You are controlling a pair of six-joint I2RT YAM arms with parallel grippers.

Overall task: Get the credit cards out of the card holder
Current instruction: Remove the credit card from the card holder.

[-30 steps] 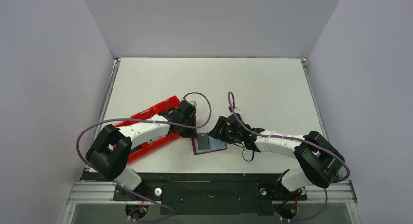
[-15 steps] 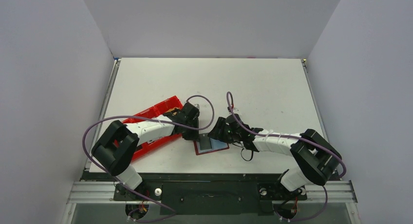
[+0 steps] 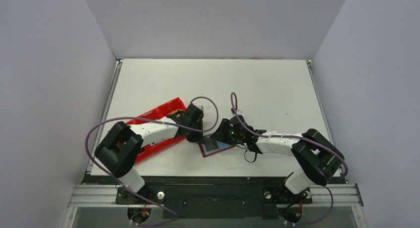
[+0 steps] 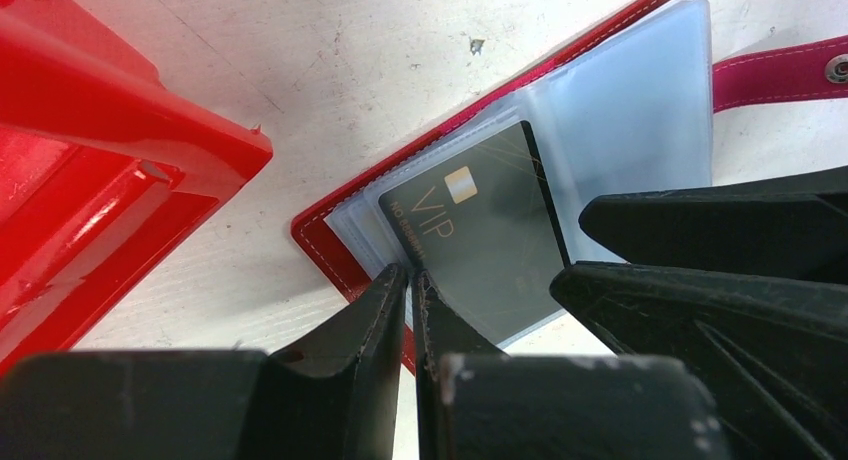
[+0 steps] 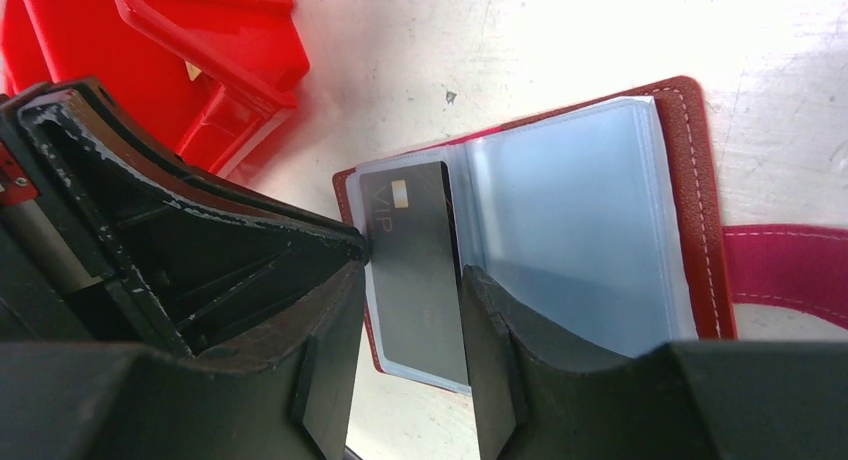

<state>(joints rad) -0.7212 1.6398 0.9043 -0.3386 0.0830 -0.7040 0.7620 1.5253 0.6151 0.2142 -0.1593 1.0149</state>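
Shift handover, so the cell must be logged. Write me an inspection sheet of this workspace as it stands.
Surface: white table, lightly scuffed.
Job's things: card holder lies open; one dark credit card marked VIP sits askew on the page away from the strap.
Clutter: red tray beside the holder, not touching it.
Grippers: left gripper fingers shut to a slit at the card's edge, and I cannot tell if they pinch it; right gripper open, fingers by the card's strap-side edge.
Cables: purple cables loop above both arms; no snag seen.
Surroundings: plain pale walls on three sides.
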